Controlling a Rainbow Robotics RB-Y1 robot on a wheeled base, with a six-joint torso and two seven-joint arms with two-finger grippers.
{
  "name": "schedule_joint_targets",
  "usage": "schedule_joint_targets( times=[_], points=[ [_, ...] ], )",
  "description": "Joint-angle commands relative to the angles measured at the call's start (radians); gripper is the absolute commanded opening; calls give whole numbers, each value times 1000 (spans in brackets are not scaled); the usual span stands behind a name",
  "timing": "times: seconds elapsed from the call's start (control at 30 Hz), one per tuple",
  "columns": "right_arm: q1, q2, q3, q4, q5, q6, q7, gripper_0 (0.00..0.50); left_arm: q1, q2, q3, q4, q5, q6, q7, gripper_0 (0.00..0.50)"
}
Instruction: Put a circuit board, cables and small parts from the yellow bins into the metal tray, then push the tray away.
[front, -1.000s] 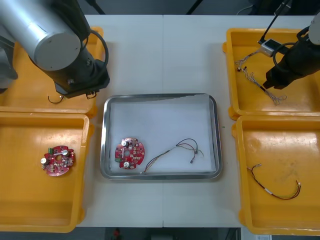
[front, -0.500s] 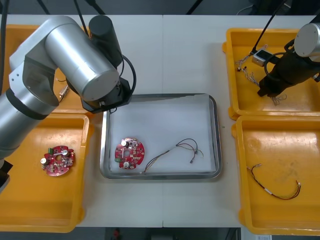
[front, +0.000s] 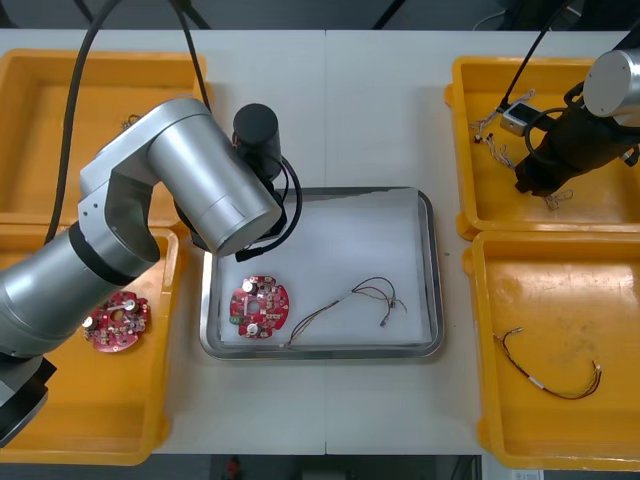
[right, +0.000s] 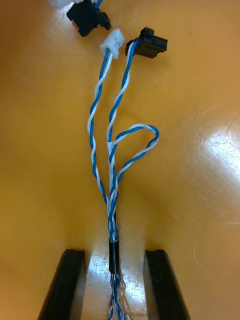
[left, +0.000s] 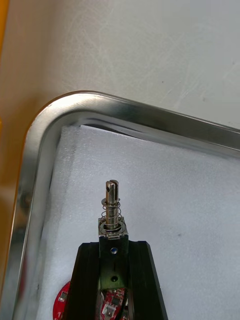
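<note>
Between the fingers of the left gripper (left: 114, 247) a small metal part (left: 113, 207) is sitting clamped, its slotted pin and spring poking out past the fingertips. That gripper is hanging over the tray (left: 150, 111), just inside one rounded corner of the white lining. A board (front: 259, 308) is lying in the tray right below the fingers. From the front it is sitting toward the tray's near left, with a black cable (front: 350, 300) sprawling just beside it toward the middle. The left arm (front: 200, 185) is reaching in from the left side and covering the tray's far left corner.

Over on the other side, the right gripper (right: 114, 252) is standing wide, one finger on each side of a blue and white cable (right: 112, 165), with a gap showing on both sides. This cable is lying on the floor of the far right bin (front: 600, 205), its twisted strands running away from the fingers to black and white plugs.

Further out, a red and yellow cable (front: 548, 372) is resting in the near right bin (front: 560, 300), and a second board (front: 116, 320) is lying in the near left bin (front: 90, 400).
</note>
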Motion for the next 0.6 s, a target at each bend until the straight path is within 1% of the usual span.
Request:
schedule_joint_targets(
  times=[0.03,0.07,0.1,0.2,0.37,0.6],
  points=[
    [-38,11,18,-4,-2,-6,33,132,19,-29,-24,-3,-33,-36,93,0],
    [-40,11,18,-4,-2,-6,33,49,19,-29,-32,2,-37,-47,93,0],
    [-38,11,18,-4,-4,-6,33,5,19,-29,-41,11,-50,-62,96,0],
    [-38,11,18,-4,-10,-6,36,0,19,-31,-56,35,-59,-93,104,0],
    [-40,0,15,-4,-13,-6,50,0,19,-32,-67,54,-57,-102,107,0],
    [-44,-45,-26,-54,2,38,82,0,20,-31,-108,75,-56,-131,118,0]
  ],
)
